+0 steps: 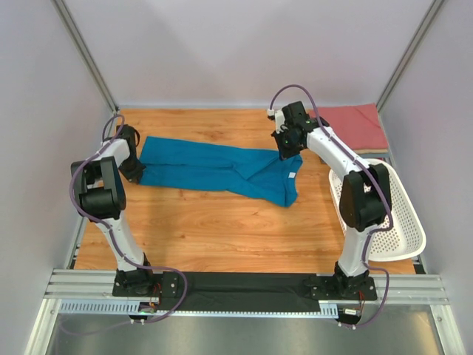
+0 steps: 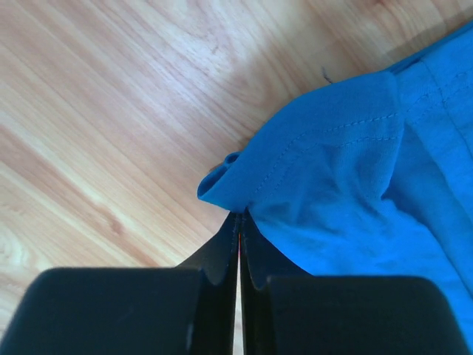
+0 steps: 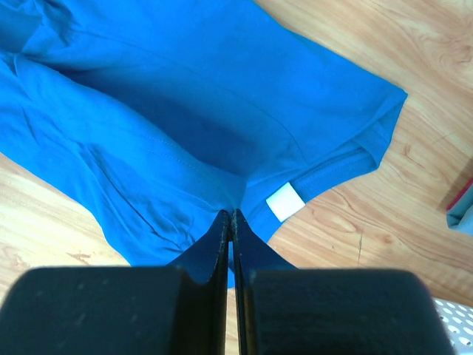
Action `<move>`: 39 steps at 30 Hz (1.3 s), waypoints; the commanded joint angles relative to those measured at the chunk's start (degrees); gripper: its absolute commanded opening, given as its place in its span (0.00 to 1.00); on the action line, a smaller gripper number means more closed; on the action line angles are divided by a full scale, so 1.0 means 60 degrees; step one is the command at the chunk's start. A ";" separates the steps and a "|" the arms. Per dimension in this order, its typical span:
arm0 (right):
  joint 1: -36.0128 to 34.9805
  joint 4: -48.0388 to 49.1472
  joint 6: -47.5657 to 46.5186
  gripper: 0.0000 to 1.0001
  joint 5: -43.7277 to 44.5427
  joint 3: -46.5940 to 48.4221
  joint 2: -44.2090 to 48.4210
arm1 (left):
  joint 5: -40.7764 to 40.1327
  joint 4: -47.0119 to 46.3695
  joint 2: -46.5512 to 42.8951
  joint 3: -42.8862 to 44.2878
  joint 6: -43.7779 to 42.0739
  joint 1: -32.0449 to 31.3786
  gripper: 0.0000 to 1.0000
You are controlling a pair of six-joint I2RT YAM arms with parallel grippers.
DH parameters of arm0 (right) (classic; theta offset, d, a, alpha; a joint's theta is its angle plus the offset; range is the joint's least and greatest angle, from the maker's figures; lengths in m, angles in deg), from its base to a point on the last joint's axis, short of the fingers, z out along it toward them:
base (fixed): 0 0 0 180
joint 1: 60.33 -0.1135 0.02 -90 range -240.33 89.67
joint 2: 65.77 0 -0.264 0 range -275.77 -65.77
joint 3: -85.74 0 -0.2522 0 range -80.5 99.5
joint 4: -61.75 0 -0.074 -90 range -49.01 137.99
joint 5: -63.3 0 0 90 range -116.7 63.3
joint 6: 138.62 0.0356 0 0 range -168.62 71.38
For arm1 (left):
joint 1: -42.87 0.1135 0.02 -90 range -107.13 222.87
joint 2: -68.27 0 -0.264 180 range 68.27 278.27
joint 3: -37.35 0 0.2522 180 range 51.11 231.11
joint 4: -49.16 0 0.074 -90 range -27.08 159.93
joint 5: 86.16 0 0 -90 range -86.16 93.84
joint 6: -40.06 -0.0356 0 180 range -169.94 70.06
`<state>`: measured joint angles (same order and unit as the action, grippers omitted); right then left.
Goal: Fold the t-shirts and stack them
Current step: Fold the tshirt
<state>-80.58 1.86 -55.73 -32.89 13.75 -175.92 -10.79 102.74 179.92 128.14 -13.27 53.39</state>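
- Well, we see the teal shirt (image 1: 214, 166) lying long and rumpled on the desk (image 1: 222, 229). It stretches from the left jaws at one end to the right jaws at the other.
- We find the left jaws pressed together with a folded, stitched corner of the teal shirt right at their tips. We read this as a pinch on that hem, though the cloth between the tips is hidden.
- Ahead of the left jaws and to their right the cloth spreads out in soft folds. To their left we see only bare wood.
- We find the right jaws pressed together as well, their tips sunk into the shirt's edge by the neckband and pinching it.
- A small white tag (image 3: 284, 202) sits on the neckband just right of the right jaws' tips.
- The red shirt (image 1: 353, 124) lies folded flat beyond the right jaws and to their right, in the desk's far corner, apart from the teal one.
- A bit of grey-blue cloth (image 3: 462, 218) shows far right of the right jaws beside a red sliver. We cannot tell how it lies.
- The white basket (image 1: 405, 196) sits tilted to the right of the right jaws and nearer the front, just beside the right arm (image 1: 355, 185) and hanging over the desk's edge.
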 commanded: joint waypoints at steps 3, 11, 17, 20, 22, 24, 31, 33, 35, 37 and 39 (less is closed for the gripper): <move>-0.0155 -0.0076 -0.0410 0.00 -0.0110 0.0037 0.0721 | -0.0711 0.0498 0.0140 0.0505 -0.0368 0.0033 0.00; -0.0258 0.0523 -0.1449 0.00 -0.0520 0.0696 -0.0200 | -0.0753 0.1143 0.0683 0.1180 -0.0310 0.0033 0.00; -0.0404 0.1562 -0.2475 0.00 -0.0768 0.0595 -0.0407 | -0.0886 0.1114 0.0712 0.1150 -0.0310 0.0018 0.00; -0.0565 0.2221 -0.2988 0.00 -0.0915 0.0229 -0.0188 | -0.0930 0.1114 0.0770 0.1165 -0.0295 -0.0025 0.00; -0.0682 0.2560 -0.3544 0.00 -0.1192 -0.0005 -0.0070 | -0.0959 0.1143 0.0800 0.1179 -0.0281 -0.0055 0.00; -0.0784 0.2722 -0.4040 0.00 -0.1601 -0.0109 -0.0040 | -0.0960 0.1172 0.0843 0.1238 -0.0266 -0.0099 0.00; -0.1034 0.2649 -0.4805 0.00 -0.1971 0.0154 -0.0669 | -0.1150 0.1319 0.0917 0.1355 -0.0237 -0.0216 0.00; -0.1034 0.2795 -0.4776 0.00 -0.1810 0.0213 -0.0772 | -0.1179 0.1348 0.0917 0.1370 -0.0237 -0.0231 0.00; -0.1034 0.3058 -0.4747 0.00 -0.1533 0.0184 -0.0889 | -0.1223 0.1363 0.0903 0.1370 -0.0222 -0.0231 0.00; -0.1034 0.3234 -0.4776 0.00 -0.1414 0.0111 -0.0992 | -0.1296 0.1392 0.0932 0.1341 -0.0222 -0.0274 0.00; -0.1034 0.3483 -0.4893 0.00 -0.1370 0.0052 -0.1080 | -0.1384 0.1421 0.0961 0.1326 -0.0237 -0.0289 0.00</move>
<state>-86.83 17.97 -82.77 -42.05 13.25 -181.34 -17.13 110.04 184.84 134.85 -14.45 51.95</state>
